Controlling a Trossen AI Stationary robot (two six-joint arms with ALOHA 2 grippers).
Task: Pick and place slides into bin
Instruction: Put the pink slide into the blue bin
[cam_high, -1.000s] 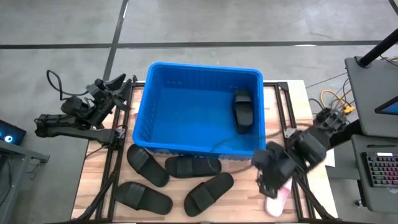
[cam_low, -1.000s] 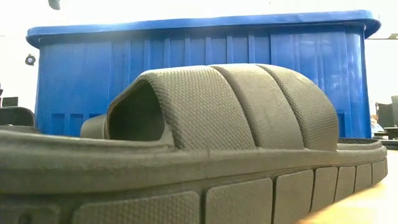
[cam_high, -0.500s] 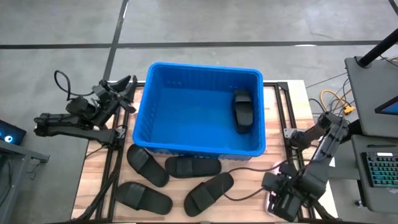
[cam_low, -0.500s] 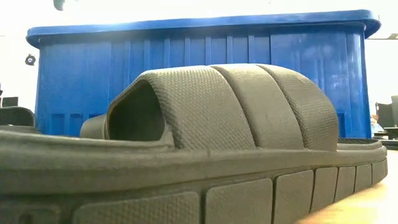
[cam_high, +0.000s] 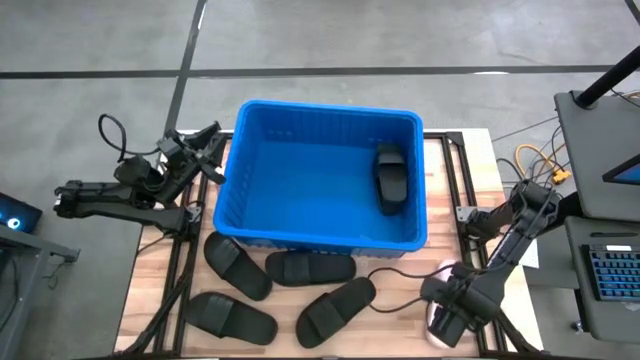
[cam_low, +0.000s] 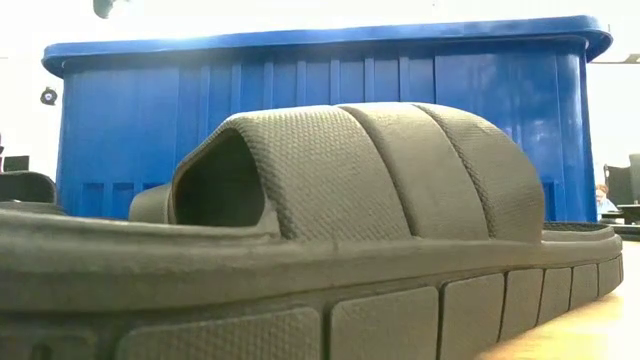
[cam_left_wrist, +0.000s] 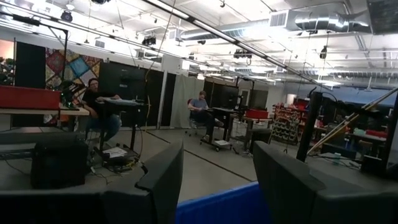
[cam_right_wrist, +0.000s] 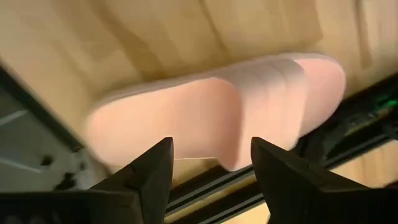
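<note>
The right hand (cam_right_wrist: 211, 163) hovers over the pink slide (cam_right_wrist: 217, 118) on the counter (cam_high: 400, 305), fingers spread wide, gripping nothing. The left hand (cam_left_wrist: 217, 180) waits beside the blue bin (cam_high: 320, 125), partly open and empty.

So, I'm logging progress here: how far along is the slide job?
Done: one black slide lies inside the bin. In hand: the right gripper, open, hovers over the pink slide at the table's right edge. Left: that one plus four black slides in front of the bin. The left gripper waits beside the bin.
</note>
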